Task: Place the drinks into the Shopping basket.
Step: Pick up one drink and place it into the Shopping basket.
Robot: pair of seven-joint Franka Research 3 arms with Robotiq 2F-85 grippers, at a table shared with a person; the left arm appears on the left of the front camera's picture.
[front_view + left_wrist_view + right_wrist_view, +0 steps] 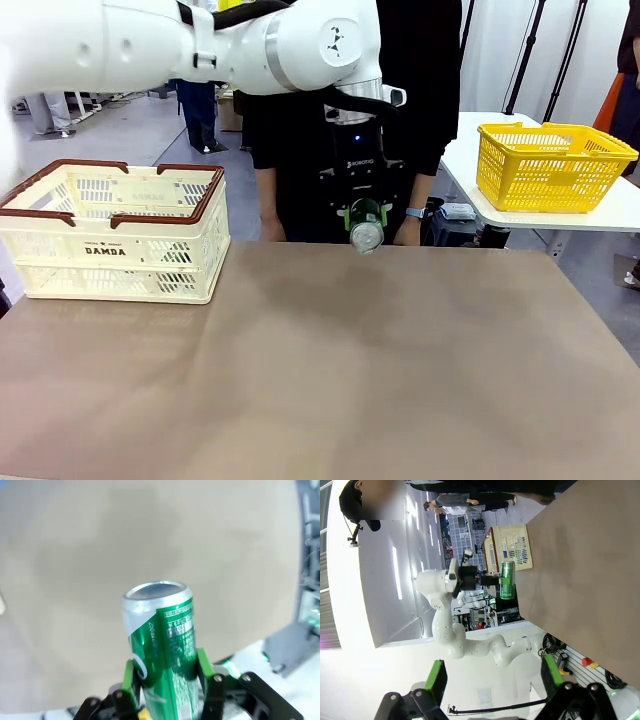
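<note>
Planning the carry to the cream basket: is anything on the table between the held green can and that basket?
Nothing visible. The left gripper holds the green can above bare table; the Shopping basket stands open-topped further left, with only tabletop between.

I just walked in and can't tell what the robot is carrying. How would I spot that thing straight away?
Start at the big brown table and follow the white arm coming in from the left to its black left gripper above the far edge. Clamped between the green pads is a slim green can with white lettering and a silver end. It hangs in the air, well right of the cream basket.
</note>
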